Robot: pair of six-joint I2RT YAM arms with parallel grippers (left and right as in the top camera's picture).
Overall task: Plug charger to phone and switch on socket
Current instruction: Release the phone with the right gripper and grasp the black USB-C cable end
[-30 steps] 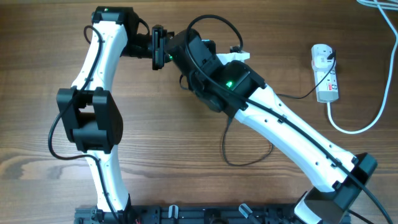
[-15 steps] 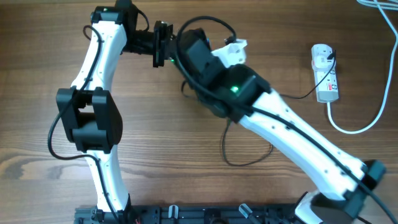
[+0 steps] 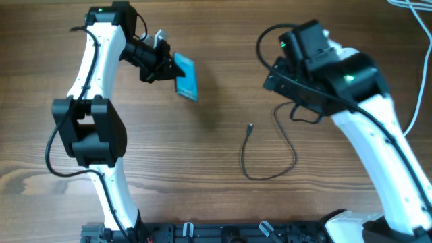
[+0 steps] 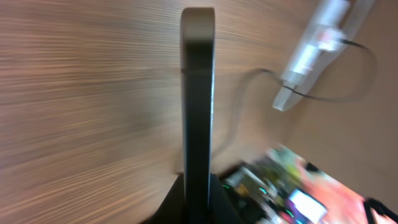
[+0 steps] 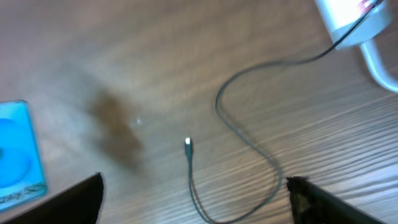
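left fingers [image 3: 164, 62] clamp the raised phone [image 3: 187, 76], right fingers [image 5: 81, 196] stand apart above the loose charger [image 5: 188, 144].

No legible text anywhere; faint white lettering on the phone [image 5: 18, 149] screen's lower edge is too blurred to read.

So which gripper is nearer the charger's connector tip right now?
Right. The right gripper hangs open above the connector tip, which lies loose on the table. The left gripper is farther away on the other side, shut on the phone.
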